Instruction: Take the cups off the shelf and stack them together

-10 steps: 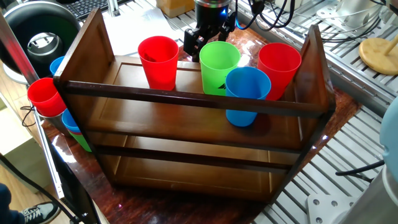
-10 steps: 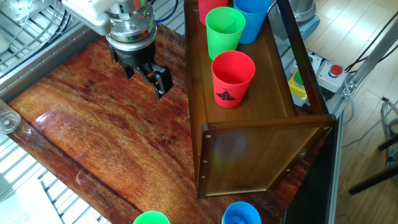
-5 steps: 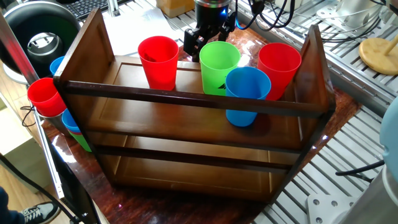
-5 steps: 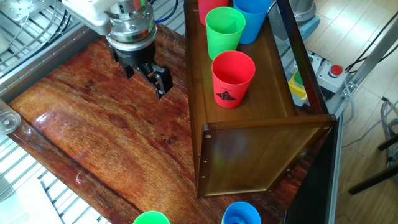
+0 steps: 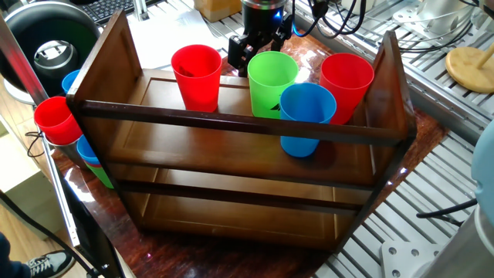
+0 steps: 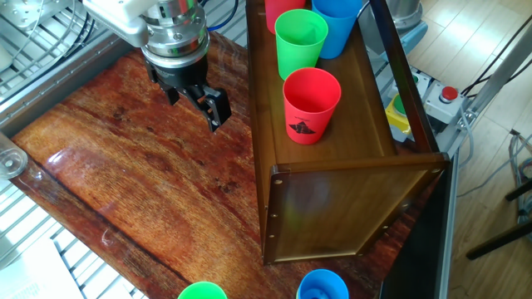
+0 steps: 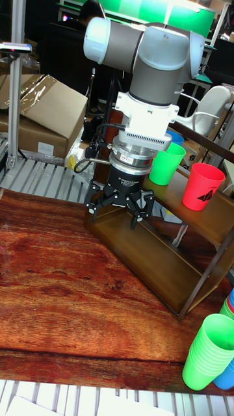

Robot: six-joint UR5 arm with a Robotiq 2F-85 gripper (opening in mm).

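Cups: four upright on shelf (image 5: 112, 58) top tier: marked red cup (image 6: 310, 104), green cup (image 6: 300, 41), blue cup (image 5: 306, 118), second red cup (image 5: 347, 81); none stacked yet | gripper (image 6: 195, 101): spread wide, empty, above table (image 6: 125, 183) behind shelf | rail (image 5: 154, 115) fronts tier, so rear approach seems intended.

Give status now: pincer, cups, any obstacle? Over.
Pincer open, empty, beside shelf. On top tier, upright, unstacked: red cup, second red cup, green cup, blue cup. Green and blue close together; no other obstacle seen.
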